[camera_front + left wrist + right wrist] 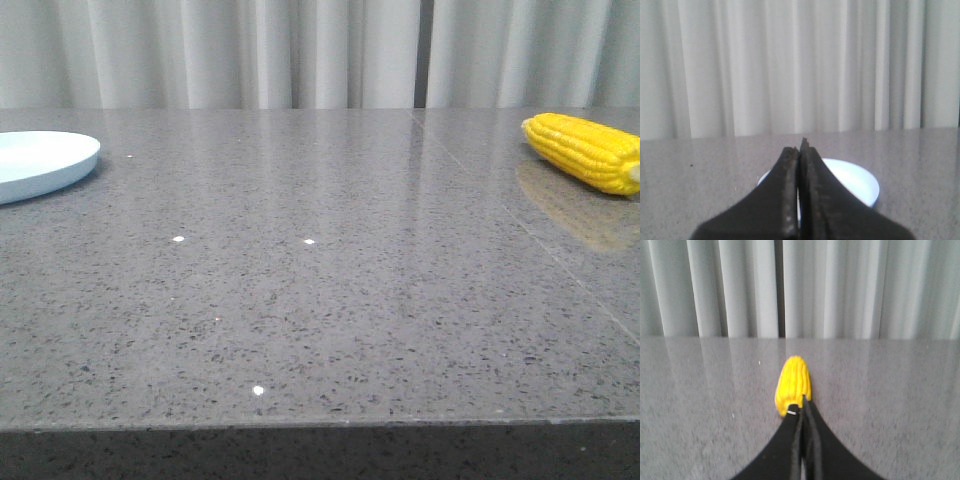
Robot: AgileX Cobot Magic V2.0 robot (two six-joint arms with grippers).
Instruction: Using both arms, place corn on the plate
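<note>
Front view lacks claws; corn (pixel 585 151), plate (pixel 40 163) apart.

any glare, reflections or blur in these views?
Front view: glossy grey speckled tabletop mirrors the bright yellow corn cob and shows small specular dots. Left wrist view: soft overall, shut left gripper blurred. Right wrist view: shut right gripper blurred, curtain streaks reflected.

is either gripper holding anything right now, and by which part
Nothing is held. The left gripper and right gripper are both shut and empty; the corn lies on the table.
</note>
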